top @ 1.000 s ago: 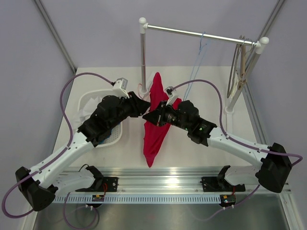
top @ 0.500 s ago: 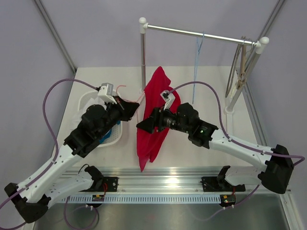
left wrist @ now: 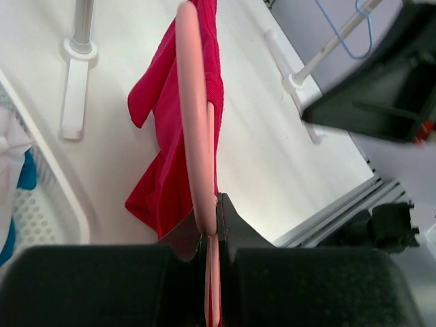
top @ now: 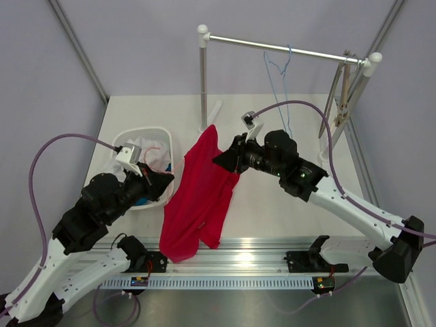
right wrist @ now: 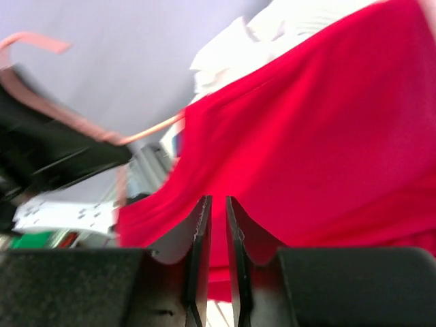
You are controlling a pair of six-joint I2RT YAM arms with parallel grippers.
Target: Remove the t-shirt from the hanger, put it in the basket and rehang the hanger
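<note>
My left claw (left wrist: 212, 216) is clamped tight on the pink hanger (left wrist: 193, 116). Just ahead, the red t-shirt (left wrist: 167, 170) drapes limp over the hanger's far end. My right claw (right wrist: 218, 218) has its jaws a slit apart, hard against smooth red cloth. I cannot tell whether it grips.

**Soft Cloth, Smooth Plastic, Bright Metal**

The t-shirt (top: 201, 197) was red cloth, matt and limp, with a fine knit showing up close. The hanger (left wrist: 193, 116) looked like smooth pink plastic with a slight sheen. The rail (top: 245, 43) was polished metal, the basket (top: 146, 129) white perforated plastic, and the table (top: 272, 218) matt off-white.
</note>
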